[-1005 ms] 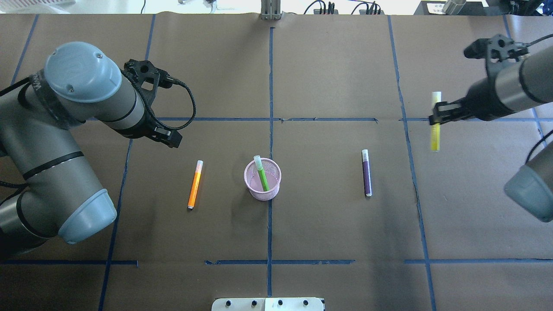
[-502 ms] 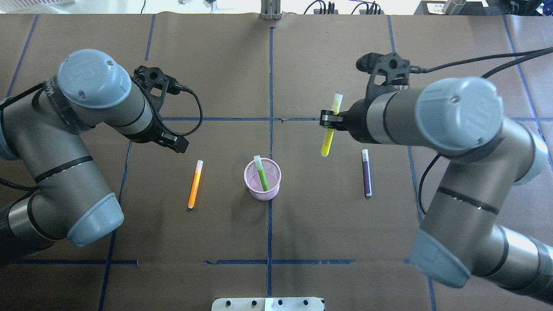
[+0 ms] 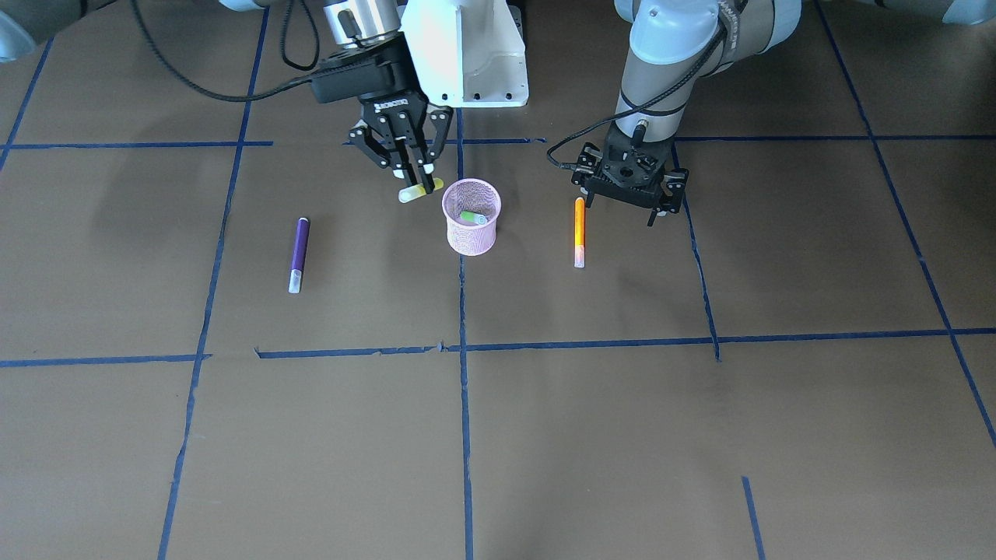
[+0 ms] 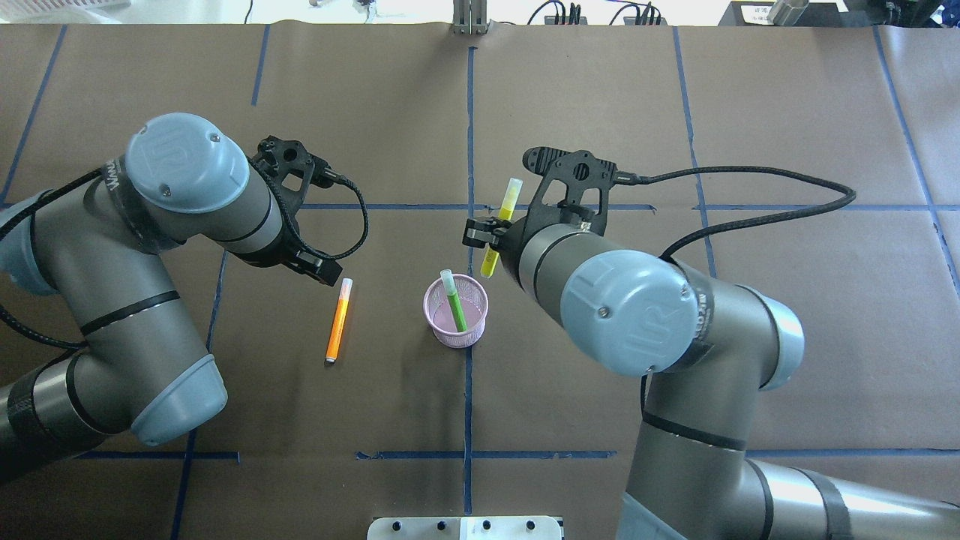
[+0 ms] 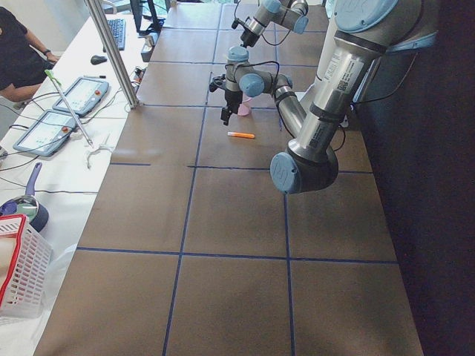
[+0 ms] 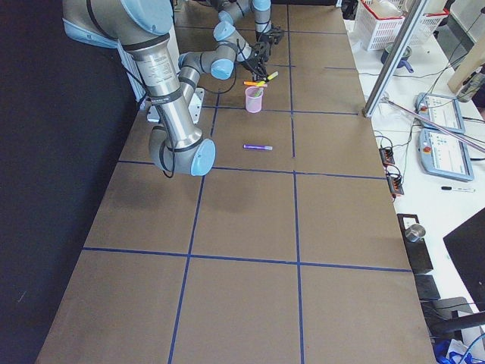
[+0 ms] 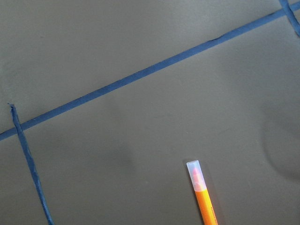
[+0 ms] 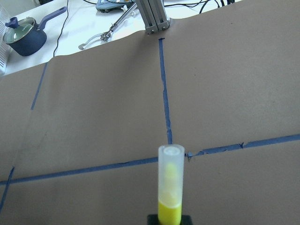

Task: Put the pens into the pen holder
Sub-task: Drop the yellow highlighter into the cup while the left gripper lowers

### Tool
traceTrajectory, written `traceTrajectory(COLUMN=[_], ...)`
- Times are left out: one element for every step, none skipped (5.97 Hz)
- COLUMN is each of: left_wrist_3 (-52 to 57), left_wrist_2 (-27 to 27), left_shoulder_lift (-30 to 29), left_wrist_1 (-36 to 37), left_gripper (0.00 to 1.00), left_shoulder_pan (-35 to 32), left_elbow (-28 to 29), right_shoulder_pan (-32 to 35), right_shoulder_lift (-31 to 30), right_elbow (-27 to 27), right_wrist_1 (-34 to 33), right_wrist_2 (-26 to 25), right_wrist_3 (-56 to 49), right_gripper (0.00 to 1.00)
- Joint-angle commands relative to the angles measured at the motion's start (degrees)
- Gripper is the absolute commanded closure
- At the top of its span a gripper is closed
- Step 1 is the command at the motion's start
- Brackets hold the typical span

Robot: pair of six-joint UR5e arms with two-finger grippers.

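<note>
The pink mesh pen holder point(image 4: 455, 321) point(image 3: 471, 229) stands mid-table with a green pen point(image 4: 453, 301) point(image 3: 473, 218) leaning in it. My right gripper point(image 4: 487, 232) point(image 3: 415, 183) is shut on a yellow pen point(image 4: 499, 229) point(image 3: 420, 190) point(image 8: 170, 187), held tilted in the air just beside the holder's rim on its far right side. The orange pen point(image 4: 338, 321) point(image 3: 579, 230) point(image 7: 202, 194) lies left of the holder. My left gripper point(image 4: 322, 270) point(image 3: 620, 208) is open and empty, hovering by its capped end. The purple pen point(image 3: 298, 253) point(image 6: 258, 147) lies to the right, hidden under my right arm in the overhead view.
Brown paper with blue tape lines point(image 4: 469, 150) covers the table. The robot's white base point(image 3: 467, 54) stands at the near edge. A metal post point(image 4: 469, 19) stands at the far edge. My right arm's elbow point(image 4: 630, 315) hangs over the table's right-middle.
My right arm has swung left with the yellow pen, from the table's right side to beside the holder. My left gripper has moved closer to the orange pen's cap.
</note>
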Motion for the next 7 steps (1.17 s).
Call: traceTrajectory(left_wrist_3=[-2.37, -4.46, -5.18, -5.28, -5.45, -5.37, -5.97], left_wrist_2=[0.11, 0.11, -0.06, -0.15, -0.5, -0.33, 0.02], left_shoulder_lift=[0.01, 0.27, 0.01, 0.18, -0.25, 0.53, -0.07], left_wrist_1=[0.45, 0.45, 0.36, -0.16, 0.1, -0.42, -0.69], left_gripper=[0.0, 0.0, 0.0, 0.0, 0.0, 0.0, 0.0], left_shoulder_pan=[1.75, 1.93, 1.93, 1.93, 1.93, 2.19, 3.68], left_elbow=[0.46, 0.64, 0.64, 0.81, 0.47, 1.25, 1.78], right_shoulder_pan=[-3.13, -4.01, -5.33, -6.12, -6.83, -6.92, -6.92], right_shoulder_lift=[3.04, 5.06, 4.47, 4.46, 4.2, 3.94, 3.93], right_elbow=[-4.16, -7.41, -7.7, -8.31, -8.84, -8.85, -8.67], right_wrist_1=[0.32, 0.33, 0.33, 0.33, 0.06, -0.11, -0.03], right_wrist_2=[-4.85, -6.43, -8.01, -9.07, -9.6, -9.61, -9.52], right_wrist_3=[2.73, 4.3, 4.32, 4.23, 4.14, 3.97, 3.97], right_gripper=[1.0, 1.0, 0.99, 0.92, 0.58, 0.23, 0.17])
